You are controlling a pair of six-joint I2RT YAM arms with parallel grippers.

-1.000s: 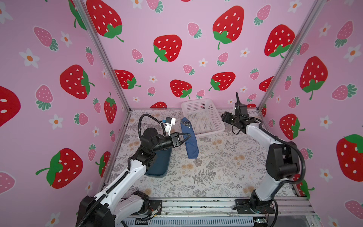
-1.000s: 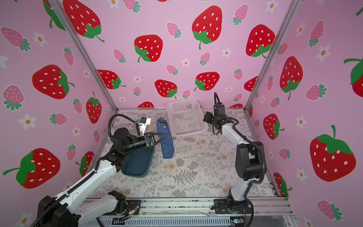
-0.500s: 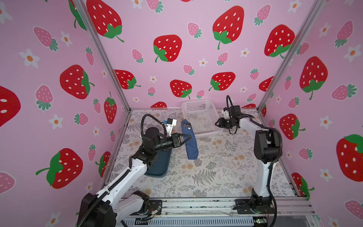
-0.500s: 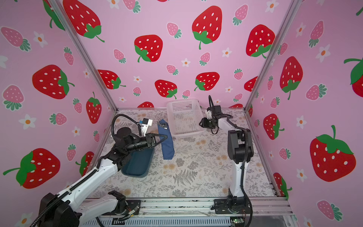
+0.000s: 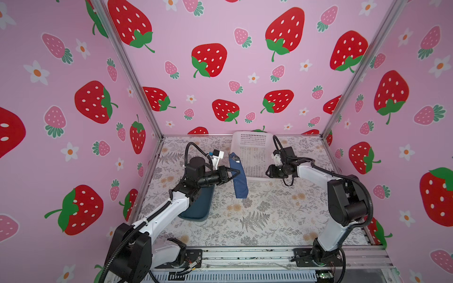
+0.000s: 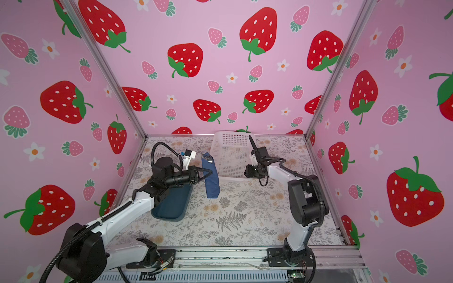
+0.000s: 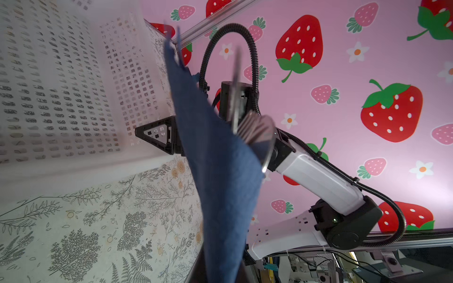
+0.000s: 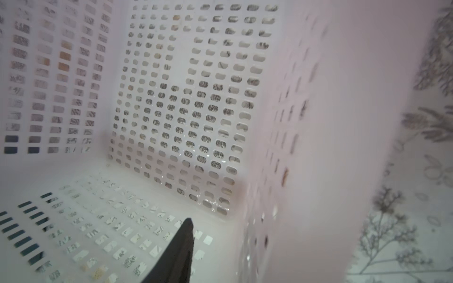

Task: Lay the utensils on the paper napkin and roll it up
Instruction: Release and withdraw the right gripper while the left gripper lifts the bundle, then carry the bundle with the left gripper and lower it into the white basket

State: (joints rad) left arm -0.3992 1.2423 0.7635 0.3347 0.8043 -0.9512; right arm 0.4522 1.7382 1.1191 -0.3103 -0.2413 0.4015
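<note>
The left gripper reaches in from the left of the frame with its jaws pinched on the paper napkin, which is rolled into a slim dark blue bundle. The bundle hangs nearly upright in mid-air at the centre of both top views, its lower end well above the floral table cover. The utensils show as a glint of silver poking out of the top of the roll. The left wrist view gives a closer look: blurred fork tines and a thin metal edge stick out of the blue paper.

The right gripper sits right of centre, pressed up against the near right corner of the white perforated basket. From its wrist camera I see one dark finger inside the basket, with the basket wall close beside it. I cannot tell whether it is clamped on that wall or merely straddling it.

Under the left arm, lower left of centre, a teal tray lies flat on the cover. The basket stands at the back of the table, just right of the hanging roll.
</note>
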